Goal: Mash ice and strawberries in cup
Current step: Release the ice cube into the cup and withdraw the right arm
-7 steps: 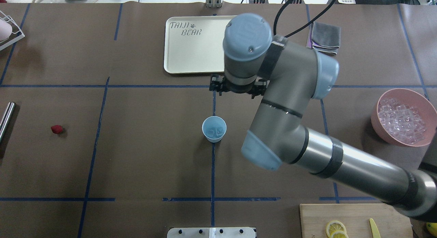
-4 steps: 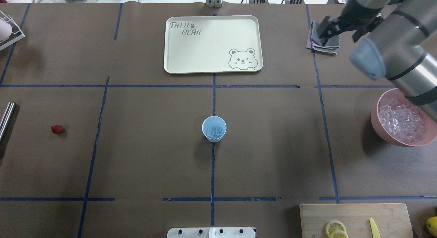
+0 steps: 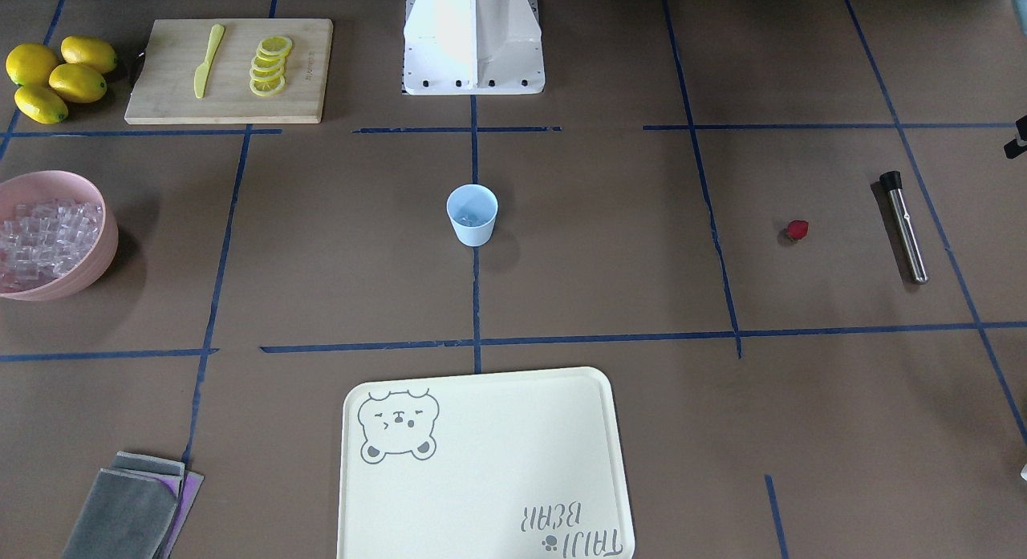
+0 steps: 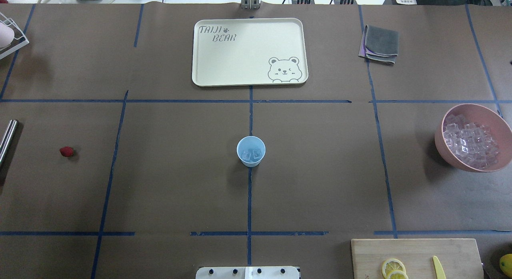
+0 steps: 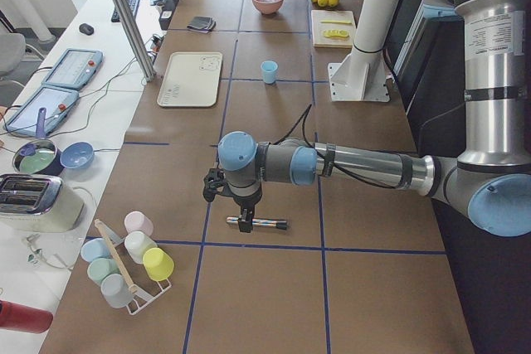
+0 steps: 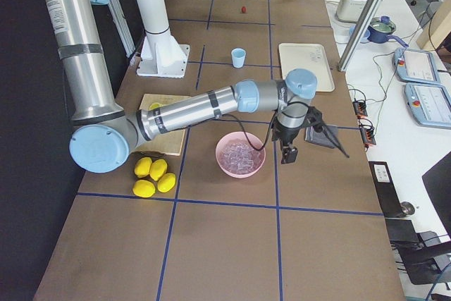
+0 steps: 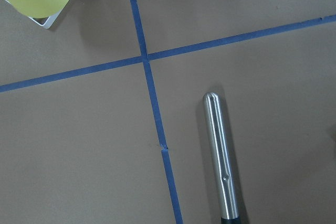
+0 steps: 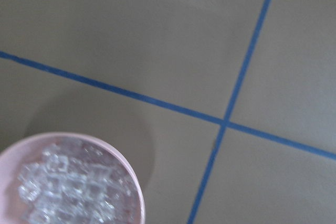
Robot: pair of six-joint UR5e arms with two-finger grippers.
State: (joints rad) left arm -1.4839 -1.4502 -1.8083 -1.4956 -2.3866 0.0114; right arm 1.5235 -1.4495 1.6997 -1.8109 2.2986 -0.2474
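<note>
At the centre of a brown paper-covered table (image 4: 320, 171) gridded with blue tape (image 4: 249, 199), a small light-blue plastic cup (image 4: 251, 151) stands upright holding a few clear ice cubes (image 4: 252, 154). The small red strawberry (image 4: 66, 151) lies well apart on the robot's left, near a slim steel muddler (image 3: 905, 226). The left gripper (image 5: 243, 220) hangs over that muddler and the right gripper (image 6: 287, 153) beside a pink bowl (image 4: 448, 151) of ice, both pincers wide open and empty; likely hazards are the smooth rod rolling from a grasp and the light cup tipping under pressing, with a toaster (image 5: 33, 201) on the adjoining bench.
</note>
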